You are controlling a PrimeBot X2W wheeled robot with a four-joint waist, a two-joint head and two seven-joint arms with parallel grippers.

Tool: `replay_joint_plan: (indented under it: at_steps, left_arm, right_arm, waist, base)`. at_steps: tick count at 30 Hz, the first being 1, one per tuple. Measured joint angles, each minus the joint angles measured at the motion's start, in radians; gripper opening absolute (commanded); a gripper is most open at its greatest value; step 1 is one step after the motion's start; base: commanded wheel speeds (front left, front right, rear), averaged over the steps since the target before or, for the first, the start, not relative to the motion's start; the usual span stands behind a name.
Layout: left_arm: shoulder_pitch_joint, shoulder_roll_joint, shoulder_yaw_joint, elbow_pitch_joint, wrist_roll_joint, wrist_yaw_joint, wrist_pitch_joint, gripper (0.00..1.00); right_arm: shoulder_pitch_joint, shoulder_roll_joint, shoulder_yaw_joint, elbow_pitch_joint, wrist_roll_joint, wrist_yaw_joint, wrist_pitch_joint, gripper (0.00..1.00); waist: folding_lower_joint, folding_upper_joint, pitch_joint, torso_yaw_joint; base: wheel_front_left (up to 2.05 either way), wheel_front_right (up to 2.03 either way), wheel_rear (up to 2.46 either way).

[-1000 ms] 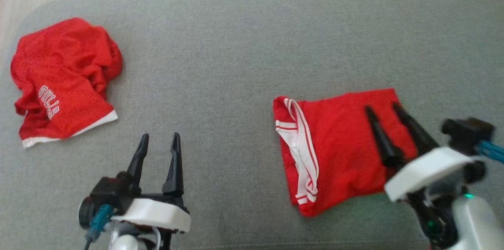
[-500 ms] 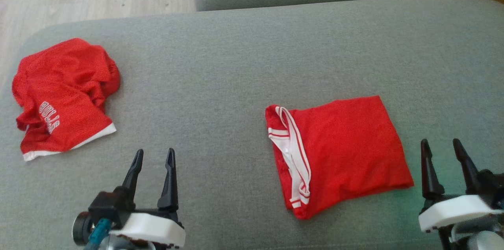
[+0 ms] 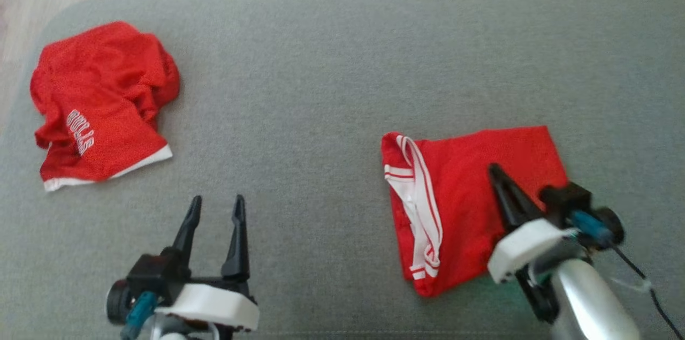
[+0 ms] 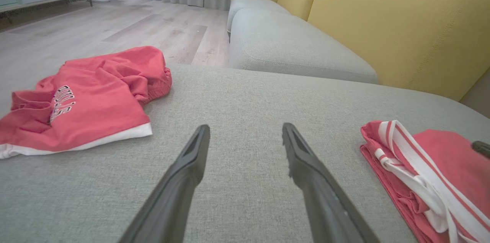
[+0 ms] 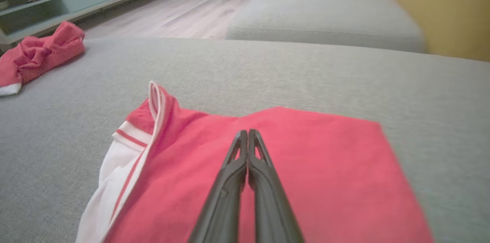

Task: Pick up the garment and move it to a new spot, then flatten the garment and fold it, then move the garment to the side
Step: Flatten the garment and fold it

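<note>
"Looking down from the head view, where does the robot stand?"

"Its right tool (image 3: 495, 171) is over the folded red garment with white striped trim (image 3: 460, 190), fingers pressed together. Half a second ago that tool was spread and drawn off to the lower right, clear of the cloth. It has swung back in and closed. The camera shifted a little too. The left tool (image 3: 218, 199) hangs spread over the grey upholstered cushion (image 3: 321, 88), holding nothing. A crumpled red mesh jersey with white lettering (image 3: 101, 104) lies well apart at the far left."

"And the left wrist view?"

"The left tool (image 4: 245, 128) stands wide over bare cushion, between the jersey (image 4: 88, 97) and the folded garment (image 4: 440, 166)."

"The right wrist view?"

"The right tool (image 5: 247, 132) has its fingers meeting tip to tip over the garment's (image 5: 314, 159) flat red panel. No cloth shows between them. Whether they touch the fabric cannot be told."

"So what does the change mean?"

"The fold looks nearly finished, and the garment lies right of the cushion's middle. Coming back closed suggests a press or a sideways push, not a pinch. The last step, moving the garment aside, has yet to start."
</note>
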Motion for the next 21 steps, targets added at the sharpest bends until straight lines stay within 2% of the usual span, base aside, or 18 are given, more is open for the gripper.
replay_joint_plan:
  at_steps: [8, 21]
  left_arm:
    - [-0.052, -0.001, -0.019, 0.002, -0.018, 0.012, 0.0, 1.0]
    - [-0.053, -0.001, -0.041, 0.006, -0.032, 0.02, 0.0, 1.0]
  right_arm:
    - [-0.114, 0.018, 0.135, 0.211, -0.003, 0.0, 0.004, 0.0]
    - [-0.218, 0.036, 0.326, 0.318, 0.049, 0.0, -0.012, 0.0]
  waist:
    - [0.0, 0.0, 0.042, 0.059]
    - [-0.0001, 0.0, 0.042, 0.093]
  base:
    - [0.0, 0.0, 0.0]
    - [0.0, 0.0, 0.0]
